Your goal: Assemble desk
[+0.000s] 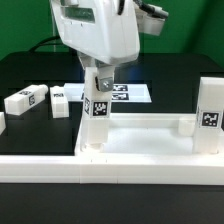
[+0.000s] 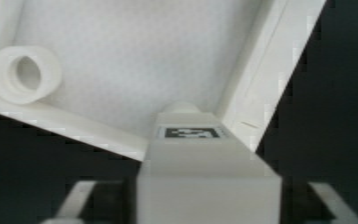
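My hand [image 1: 101, 80] is opening around a white leg [image 1: 99, 112], upright at the corner of the desk top [image 1: 150, 140] on the exterior view's left. A second leg [image 1: 210, 115] stands at its right corner. Loose legs [image 1: 25, 100] lie on the black bench [image 1: 30, 135], well left of the marker board [image 1: 135, 93]. A green backdrop [image 1: 20, 25] lies beyond.

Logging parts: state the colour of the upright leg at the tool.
The square-section plastic leg is white, carrying a black-and-white square tag; clearest in the exterior view.
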`<state>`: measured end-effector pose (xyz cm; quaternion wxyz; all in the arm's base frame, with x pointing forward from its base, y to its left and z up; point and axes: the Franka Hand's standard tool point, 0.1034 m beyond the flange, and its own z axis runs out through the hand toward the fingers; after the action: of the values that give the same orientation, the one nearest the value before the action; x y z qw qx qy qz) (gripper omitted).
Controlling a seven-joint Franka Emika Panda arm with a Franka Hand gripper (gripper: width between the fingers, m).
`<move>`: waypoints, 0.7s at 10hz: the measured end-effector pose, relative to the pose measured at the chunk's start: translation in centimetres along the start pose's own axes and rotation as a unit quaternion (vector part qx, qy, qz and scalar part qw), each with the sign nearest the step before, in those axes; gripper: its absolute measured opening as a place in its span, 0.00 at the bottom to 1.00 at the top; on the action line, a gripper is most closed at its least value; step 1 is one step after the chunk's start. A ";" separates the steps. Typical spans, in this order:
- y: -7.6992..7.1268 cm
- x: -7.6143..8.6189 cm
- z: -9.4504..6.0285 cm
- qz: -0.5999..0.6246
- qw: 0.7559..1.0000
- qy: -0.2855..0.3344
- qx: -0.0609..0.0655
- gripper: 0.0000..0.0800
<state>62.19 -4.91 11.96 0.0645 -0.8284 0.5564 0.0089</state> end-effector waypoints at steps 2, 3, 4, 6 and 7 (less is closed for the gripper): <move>-0.1 0.2 0.0 -0.050 0.999 0.005 0.005 0.76; -0.1 0.2 0.0 -0.095 0.995 0.005 0.005 0.76; -0.1 0.2 0.0 -0.126 0.992 0.005 0.005 0.80; -0.1 0.2 0.0 -0.206 0.979 0.005 0.004 0.81; -0.1 0.2 0.0 -0.232 0.973 0.005 0.004 0.81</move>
<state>62.38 -5.00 11.99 0.0652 -0.9347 0.3493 -0.0129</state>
